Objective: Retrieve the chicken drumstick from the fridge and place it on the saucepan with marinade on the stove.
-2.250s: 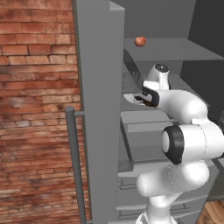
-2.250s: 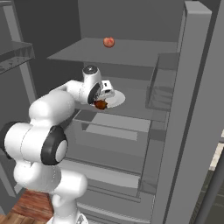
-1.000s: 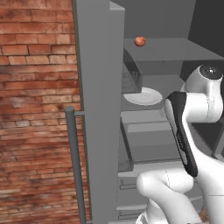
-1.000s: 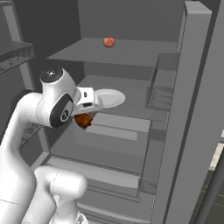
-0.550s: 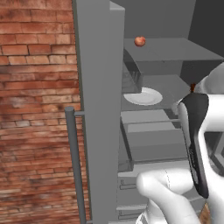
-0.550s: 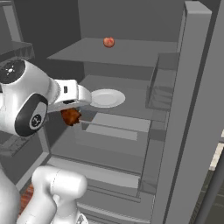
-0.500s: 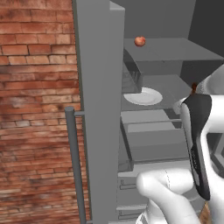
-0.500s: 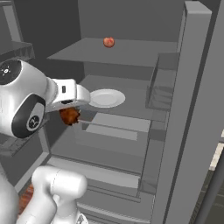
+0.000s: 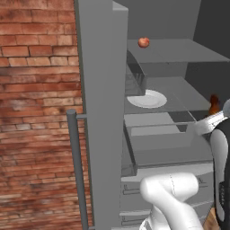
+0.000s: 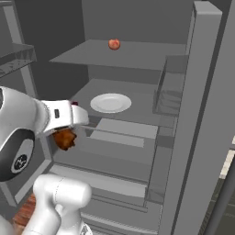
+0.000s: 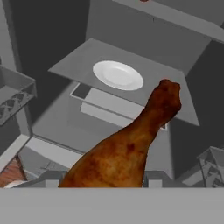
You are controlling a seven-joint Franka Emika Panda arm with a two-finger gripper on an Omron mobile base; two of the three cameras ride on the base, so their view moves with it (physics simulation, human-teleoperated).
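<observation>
The chicken drumstick is reddish-brown and glossy, and my gripper is shut on it. It hangs in front of the open fridge, out beyond the shelves and to the left of the white plate. In the hand view the chicken drumstick fills the lower middle, thick end near me and narrow end pointing at the shelves; it hides my fingertips. In the left base view the chicken drumstick peeks out at the right edge above my white arm. The saucepan and the stove are out of view.
An empty round white plate lies on the middle shelf, and a small red apple sits on the shelf above. The open fridge door with its bar handle stands left, by a brick wall. Door bins line the right door.
My arm has drawn back out of the fridge with the drumstick in the gripper, away from the plate and toward the open side. The plate now lies bare.
</observation>
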